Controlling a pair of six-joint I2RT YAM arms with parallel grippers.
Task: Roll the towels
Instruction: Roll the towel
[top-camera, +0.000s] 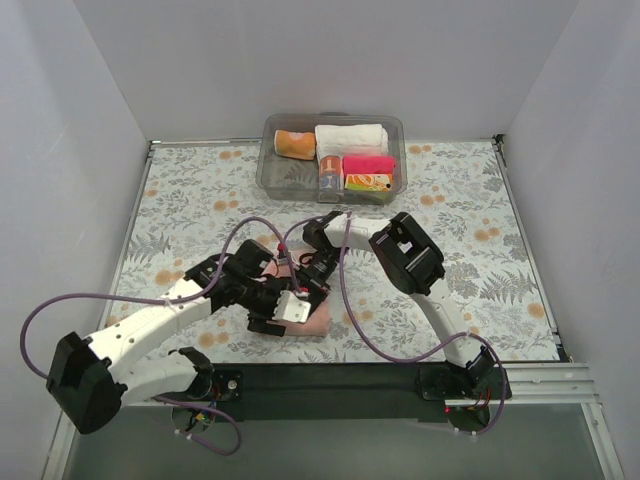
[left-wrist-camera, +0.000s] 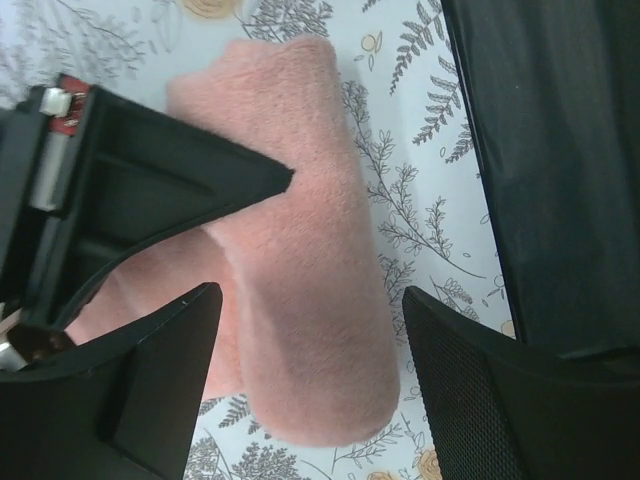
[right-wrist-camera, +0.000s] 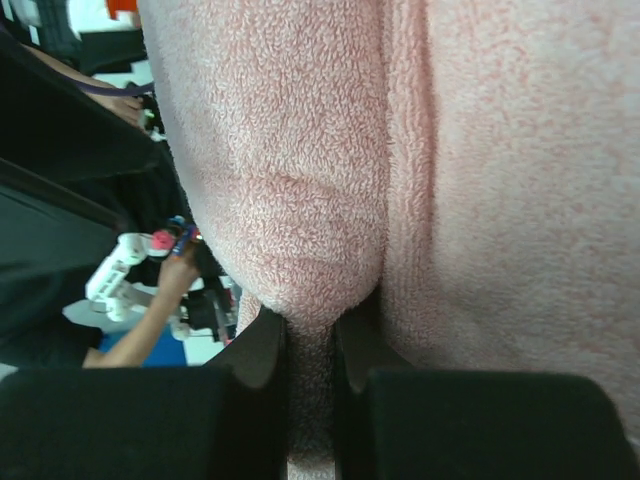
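The salmon-pink towel (left-wrist-camera: 300, 150) lies partly rolled on the floral tablecloth, near the front edge between the arms (top-camera: 316, 323). My left gripper (left-wrist-camera: 312, 300) is open and straddles the roll's rounded end. Its right finger (left-wrist-camera: 500, 400) stands clear of the fabric. My right gripper (right-wrist-camera: 310, 320) is shut on a pinched fold of the same towel (right-wrist-camera: 500, 150) at the roll's far side (top-camera: 316, 270). A small orange-and-yellow patterned cloth (top-camera: 330, 172) sits rolled in the bin.
A clear plastic bin (top-camera: 272, 176) stands at the back centre, holding an orange roll (top-camera: 295, 144), a white rolled towel (top-camera: 350, 138) and a hot-pink roll (top-camera: 368, 163). A black strip (left-wrist-camera: 560, 150) runs along the table's near edge. White walls close in three sides.
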